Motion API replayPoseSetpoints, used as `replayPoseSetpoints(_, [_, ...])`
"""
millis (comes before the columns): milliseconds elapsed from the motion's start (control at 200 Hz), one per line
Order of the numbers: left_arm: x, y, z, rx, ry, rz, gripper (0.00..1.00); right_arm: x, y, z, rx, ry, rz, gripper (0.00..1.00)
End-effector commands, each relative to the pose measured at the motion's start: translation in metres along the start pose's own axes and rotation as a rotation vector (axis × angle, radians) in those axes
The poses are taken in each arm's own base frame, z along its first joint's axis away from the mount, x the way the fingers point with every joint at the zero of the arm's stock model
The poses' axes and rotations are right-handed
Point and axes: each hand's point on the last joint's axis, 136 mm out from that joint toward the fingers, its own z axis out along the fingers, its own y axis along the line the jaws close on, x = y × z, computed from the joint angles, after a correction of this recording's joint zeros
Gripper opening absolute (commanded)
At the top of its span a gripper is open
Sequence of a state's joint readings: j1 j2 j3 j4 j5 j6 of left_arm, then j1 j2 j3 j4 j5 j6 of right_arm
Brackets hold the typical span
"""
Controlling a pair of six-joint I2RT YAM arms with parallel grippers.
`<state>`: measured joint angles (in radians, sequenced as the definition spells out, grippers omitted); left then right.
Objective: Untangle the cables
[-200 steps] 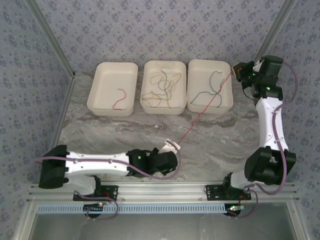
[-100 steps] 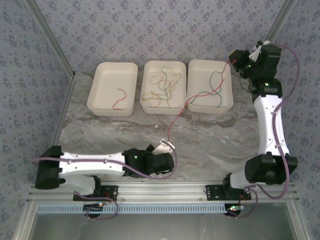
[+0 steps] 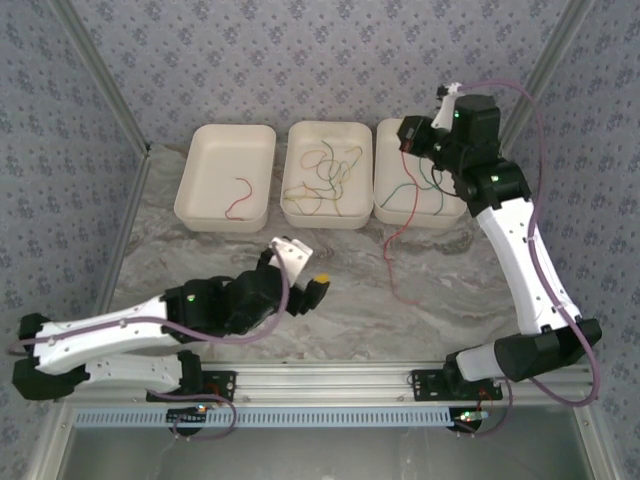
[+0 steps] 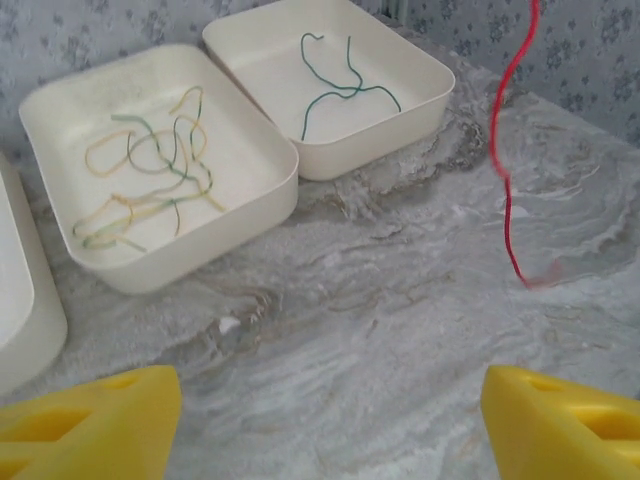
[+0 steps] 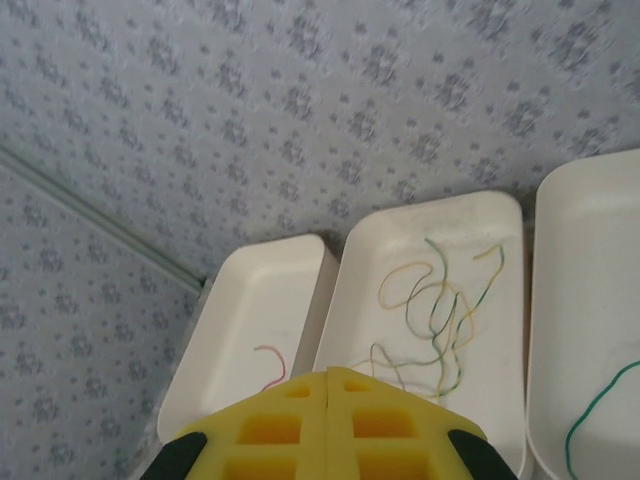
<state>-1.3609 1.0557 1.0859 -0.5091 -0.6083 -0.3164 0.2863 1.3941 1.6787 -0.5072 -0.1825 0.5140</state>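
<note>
1. The left gripper [image 3: 305, 268] is raised high over the near part of the table [image 3: 180, 250]. Its jaws are spread wide, with nothing between them.
2. Just beyond, the red cable [image 3: 387, 245] hangs in a loose wavy line. Its lower end touches the table in front of the right tray [image 3: 440, 222], well apart from the left gripper.
3. Three trays stand in a row further back.
   - The left tray [image 3: 200, 215] holds a short red cable [image 3: 238, 197].
   - The middle tray [image 3: 320, 225] holds the yellow-and-green tangle [image 3: 320, 175].
   - The right tray holds a green cable [image 3: 425, 185].
4. Farthest back, the right gripper [image 3: 413, 135] is raised over the right tray with its fingers pressed together. The red cable runs up to it, so it looks pinched there, though the exact grip point is hard to make out.
5. Step in hand, as I judge it: the red cable is clear of the tangle and is being carried off for sorting.
6. The next move probably calls for passing it to the left gripper. The trailing end must not drag through the middle tray on the way. Only then should the right gripper let go.
</note>
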Motion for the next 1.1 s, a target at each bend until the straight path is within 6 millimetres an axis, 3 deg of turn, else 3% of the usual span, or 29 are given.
replayPoseSetpoints(0, [-0.027, -0.011, 0.024, -0.061, -0.064, 0.139, 0.83, 0.009, 0.017, -0.008, 0.003, 0.026, -0.050, 0.00])
replayPoseSetpoints(160, [-0.034, -0.009, 0.059, -0.058, -0.028, 0.167, 0.90, 0.034, 0.053, -0.001, -0.073, 0.084, -0.083, 0.00])
replayPoseSetpoints(240, [-0.031, -0.015, 0.068, 0.012, -0.032, 0.160, 0.92, 0.041, 0.070, -0.001, -0.111, 0.102, -0.096, 0.00])
replayPoseSetpoints(360, [-0.027, -0.003, 0.079, 0.002, -0.003, 0.128, 0.90, 0.050, 0.092, 0.000, -0.161, 0.125, -0.106, 0.00])
replayPoseSetpoints(420, [-0.025, -0.001, 0.084, 0.024, 0.012, 0.114, 0.75, 0.054, 0.098, -0.001, -0.174, 0.129, -0.107, 0.00])
replayPoseSetpoints(490, [-0.021, 0.002, 0.090, 0.055, 0.044, 0.085, 0.39, 0.054, 0.101, -0.002, -0.177, 0.124, -0.102, 0.00])
replayPoseSetpoints(530, [-0.019, 0.002, 0.092, 0.068, 0.056, 0.071, 0.26, 0.054, 0.101, -0.002, -0.177, 0.120, -0.099, 0.00])
replayPoseSetpoints(665, [-0.018, -0.004, 0.092, 0.107, 0.058, 0.063, 0.26, 0.051, 0.101, -0.002, -0.179, 0.111, -0.089, 0.00])
replayPoseSetpoints(735, [-0.019, -0.005, 0.091, 0.110, 0.055, 0.063, 0.00, 0.050, 0.101, -0.001, -0.177, 0.108, -0.086, 0.00])
replayPoseSetpoints(934, [-0.033, 0.010, 0.080, 0.071, 0.003, -0.014, 0.00, 0.044, 0.096, -0.001, -0.155, 0.096, -0.095, 0.00])
replayPoseSetpoints(1009, [-0.042, 0.031, 0.072, 0.054, -0.018, -0.099, 0.00, 0.034, 0.089, -0.012, -0.126, 0.058, -0.103, 0.35])
replayPoseSetpoints(1094, [-0.050, 0.059, 0.063, 0.037, -0.024, -0.204, 0.00, 0.021, 0.082, -0.034, -0.097, -0.009, -0.121, 0.63])
